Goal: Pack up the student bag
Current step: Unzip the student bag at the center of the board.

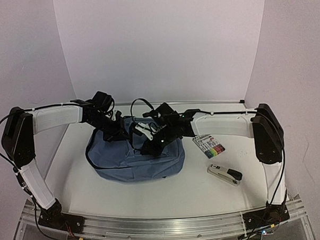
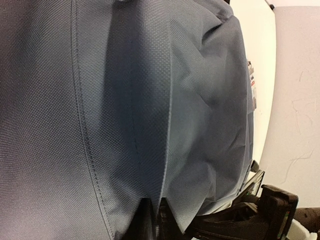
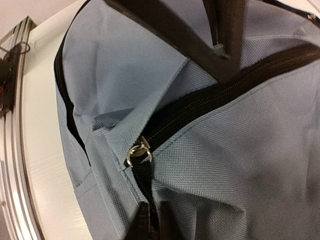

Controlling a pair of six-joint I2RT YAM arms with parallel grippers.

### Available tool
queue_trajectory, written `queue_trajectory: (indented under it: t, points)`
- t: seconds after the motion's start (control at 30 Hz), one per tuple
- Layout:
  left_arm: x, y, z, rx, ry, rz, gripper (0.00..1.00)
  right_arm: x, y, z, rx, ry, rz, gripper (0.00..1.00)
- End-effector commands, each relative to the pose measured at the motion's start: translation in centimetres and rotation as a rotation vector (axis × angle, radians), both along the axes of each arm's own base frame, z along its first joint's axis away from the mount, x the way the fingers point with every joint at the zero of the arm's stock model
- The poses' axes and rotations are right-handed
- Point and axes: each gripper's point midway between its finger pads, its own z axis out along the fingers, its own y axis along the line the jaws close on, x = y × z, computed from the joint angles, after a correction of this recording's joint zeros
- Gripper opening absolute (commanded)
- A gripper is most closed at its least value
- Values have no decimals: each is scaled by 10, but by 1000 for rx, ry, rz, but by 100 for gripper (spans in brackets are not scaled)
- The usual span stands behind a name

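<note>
The slate-blue student bag (image 1: 132, 161) lies on the white table between the two arms. My left gripper (image 1: 113, 128) is over the bag's middle, just left of the right gripper, shut on a fold of its fabric (image 2: 165, 165), which fills the left wrist view. My right gripper (image 1: 153, 144) is over the bag's top middle, shut on the black zipper pull strap (image 3: 145, 175) that hangs from a silver ring (image 3: 136, 152) at the end of the black zipper (image 3: 220, 95). The zipper teeth look closed along the part in view.
A pack of coloured markers (image 1: 210, 146) lies right of the bag. A black and silver stapler (image 1: 225, 174) lies nearer the front right. The metal rail (image 1: 164, 226) runs along the table's near edge. White walls enclose the table.
</note>
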Motion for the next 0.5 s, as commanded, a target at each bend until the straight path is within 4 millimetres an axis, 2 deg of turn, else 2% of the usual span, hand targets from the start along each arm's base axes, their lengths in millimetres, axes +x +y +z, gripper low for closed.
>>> queue_trajectory:
  t: [0.0,0.07,0.13,0.3,0.47]
  points:
    - [-5,0,29,-45,-79,-36,34,6,14,57,110,-69,6,0]
    - [-12,4,34,-56,-114,-50,49,8,16,70,136,-73,0,0]
    - [-27,9,45,-74,-163,-72,56,9,18,77,152,-73,-6,0]
    - [-60,17,44,-74,-229,-127,59,17,20,78,152,-80,-27,0]
    - [-69,17,31,-23,-320,-165,55,34,20,76,160,-63,-67,0]
